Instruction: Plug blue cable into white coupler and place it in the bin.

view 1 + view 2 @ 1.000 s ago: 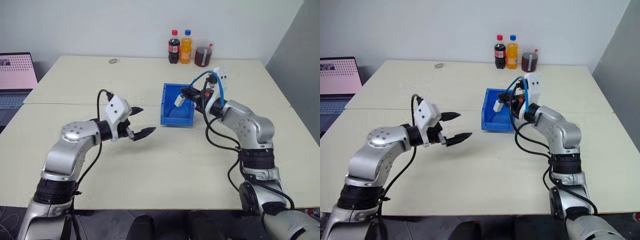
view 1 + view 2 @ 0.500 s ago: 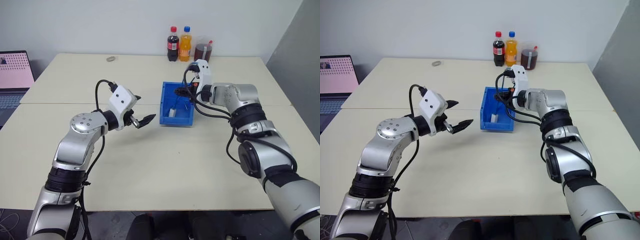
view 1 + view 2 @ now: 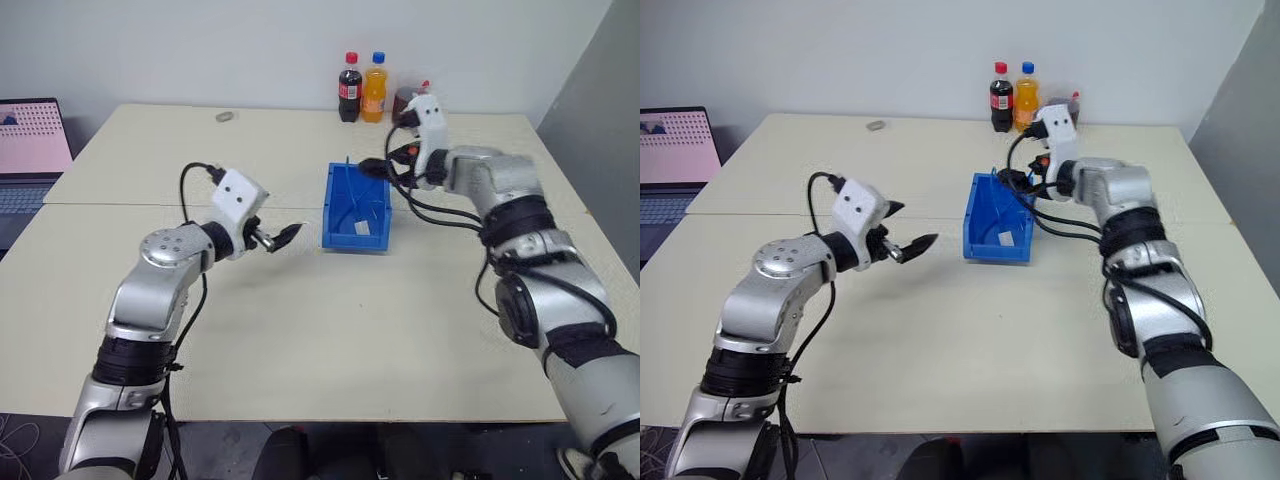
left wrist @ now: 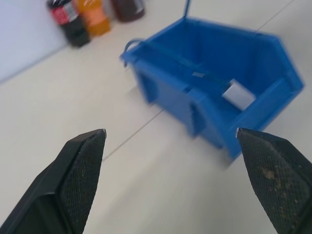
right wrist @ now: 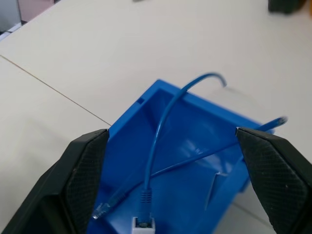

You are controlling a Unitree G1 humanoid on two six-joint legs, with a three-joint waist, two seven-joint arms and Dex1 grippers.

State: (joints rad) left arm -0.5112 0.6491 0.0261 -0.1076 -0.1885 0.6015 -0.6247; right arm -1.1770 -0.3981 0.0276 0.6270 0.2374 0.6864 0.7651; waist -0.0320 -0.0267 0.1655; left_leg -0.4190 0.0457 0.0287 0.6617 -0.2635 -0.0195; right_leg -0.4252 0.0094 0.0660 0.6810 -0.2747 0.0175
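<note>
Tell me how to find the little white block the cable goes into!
Look at the big cream table and find the blue bin in its middle. Inside on the bin's floor lies the white coupler, with the blue cable plugged into it. It is the one white thing among all that blue.

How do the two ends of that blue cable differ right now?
One end of the blue cable is plugged into the white coupler on the floor of the bin. The other end, a clear plug, is bare and lies loose beside it. Both ends rest inside the bin, while the cable's middle arches up over the rim.
</note>
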